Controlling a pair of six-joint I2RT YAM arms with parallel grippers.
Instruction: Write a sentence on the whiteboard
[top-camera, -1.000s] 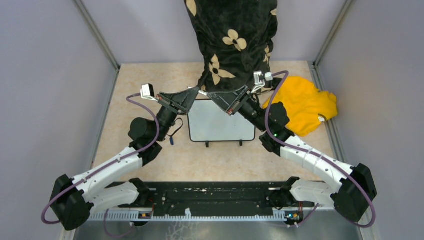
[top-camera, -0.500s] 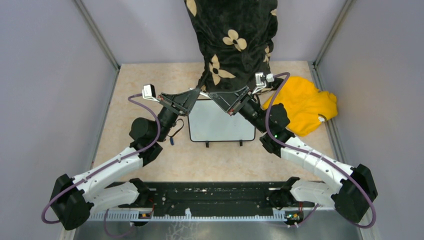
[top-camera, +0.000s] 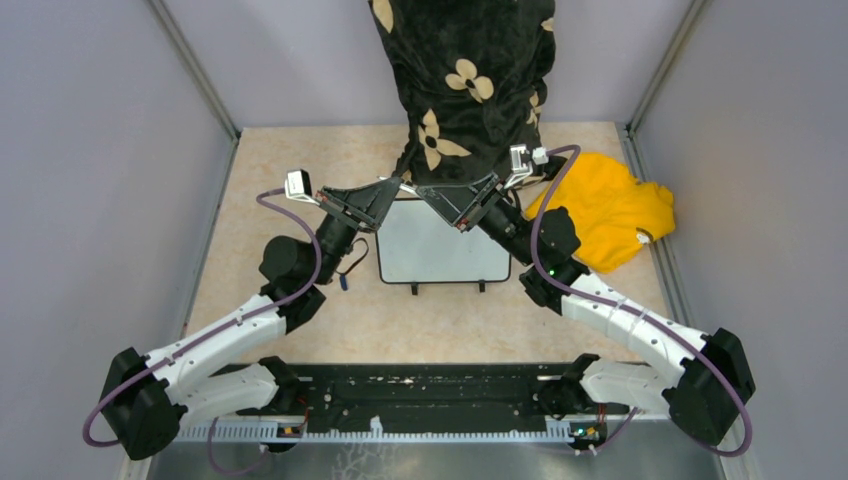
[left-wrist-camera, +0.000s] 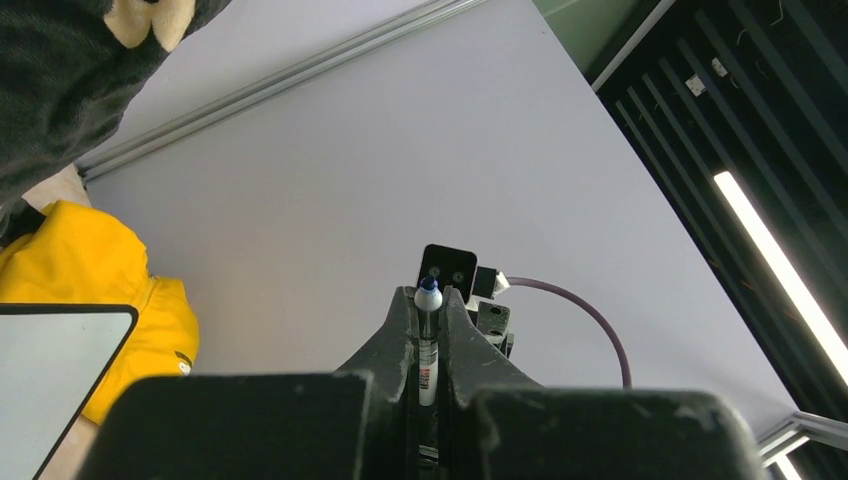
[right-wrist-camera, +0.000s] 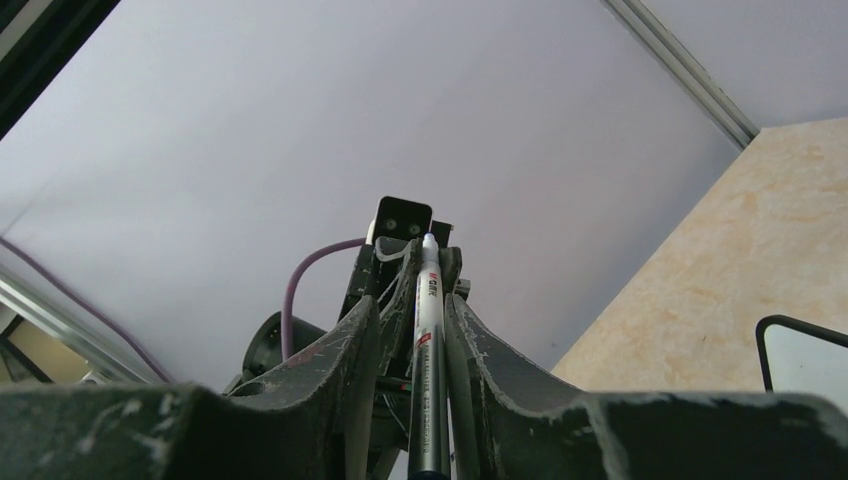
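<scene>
While both tools meet tip to tip above the whiteboard, step in hand: most likely a hand-over or re-grip of the marker before any writing starts.
Left tool: pressed together on the marker, whose blue-and-white end sticks out past the fingertips.
Right tool: fingers flank a marker barrel. Cannot tell whether they clamp it or stand just clear of it.
One marker or two: cannot tell from the two wrist views.
Procedure: keep one tool fully clamped until the other has a firm hold. Keep the barrel in line with both sets of fingers. Leave the writing end projecting well past the fingertips. Only then lower toward the board.
Hazard: if both tools are loose at once, the marker is likely to drop onto the board.
Whiteboard position: flat on the bench, midway between the arms, with no writing visible on it.
Board relative to tools: both tools are raised over its far edge and do not touch it. The writing surface lies below the fingertips and toward the robot.
Surroundings: yellow cloth just right of the board.
</scene>
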